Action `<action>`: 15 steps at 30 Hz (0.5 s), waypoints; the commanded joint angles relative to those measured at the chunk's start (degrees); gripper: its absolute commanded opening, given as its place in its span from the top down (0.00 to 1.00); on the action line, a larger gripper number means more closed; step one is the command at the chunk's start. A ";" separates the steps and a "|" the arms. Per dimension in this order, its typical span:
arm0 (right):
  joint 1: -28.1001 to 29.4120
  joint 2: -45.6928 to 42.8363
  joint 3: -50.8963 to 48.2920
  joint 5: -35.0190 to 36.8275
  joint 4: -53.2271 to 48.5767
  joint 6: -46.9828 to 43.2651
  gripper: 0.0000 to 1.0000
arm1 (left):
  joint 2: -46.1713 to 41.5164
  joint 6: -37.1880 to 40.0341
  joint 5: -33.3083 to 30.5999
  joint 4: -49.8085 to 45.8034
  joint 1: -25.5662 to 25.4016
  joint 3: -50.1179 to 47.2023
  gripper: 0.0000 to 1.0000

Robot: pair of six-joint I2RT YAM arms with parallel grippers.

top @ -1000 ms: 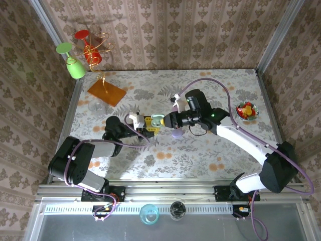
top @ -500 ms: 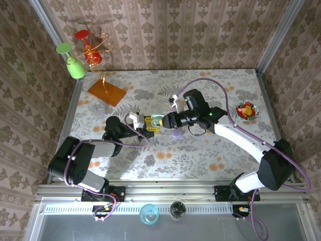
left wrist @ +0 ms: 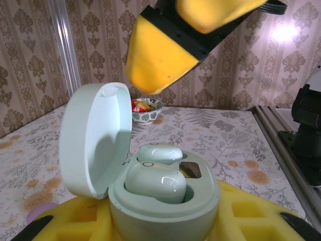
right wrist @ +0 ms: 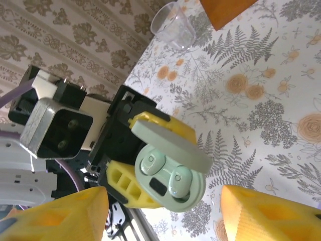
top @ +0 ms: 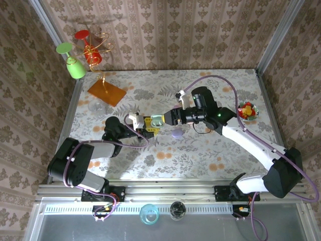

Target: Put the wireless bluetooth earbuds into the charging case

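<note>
Left gripper [top: 150, 124] fingers clamped on mint charging case [right wrist: 173, 193], lid up, near the middle of the table [top: 210, 85]. Right wrist view shows two green earbuds [right wrist: 151, 163] seated inside; from the top they're too small to tell. Right gripper [top: 167, 118] fingers apart, just beside the case.

two pale green glossy earbuds [left wrist: 155, 182] sit in the open mint plastic charging case [left wrist: 165, 213], held mid-table in the left gripper [top: 152, 126]; a lilac pebble-shaped case [top: 176, 134] lies just right of it.
</note>
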 commanded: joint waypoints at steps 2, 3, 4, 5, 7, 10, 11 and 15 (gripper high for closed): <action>-0.18 4.25 5.11 -3.18 -0.07 -1.79 0.34 | -1.49 -0.21 1.71 2.11 -0.23 -0.45 0.77; -0.12 5.34 6.01 -4.58 -0.03 -1.81 0.34 | -1.55 -0.19 1.74 2.16 -0.23 -0.50 0.77; 0.01 5.95 6.68 -5.56 0.00 -1.97 0.34 | -1.56 -0.17 1.60 2.12 -0.23 -0.46 0.77; 0.30 6.83 7.42 -6.76 -0.20 -2.33 0.34 | -1.46 -0.12 1.46 2.12 -0.30 -0.51 0.77; 0.71 7.75 8.13 -8.37 -0.71 -3.02 0.35 | -1.54 -0.21 1.25 2.12 -0.28 -0.57 0.77; 0.89 8.05 7.51 -9.87 -1.16 -3.43 0.36 | -1.79 0.07 0.33 2.15 -0.23 -0.79 0.77; 0.89 7.73 7.04 -10.18 -1.35 -3.62 0.36 | -1.88 0.21 -0.34 2.18 -0.20 -0.94 0.77; 0.89 4.73 3.72 -8.35 -0.12 -3.15 0.37 | -1.83 0.13 -2.03 2.12 0.14 -1.01 0.77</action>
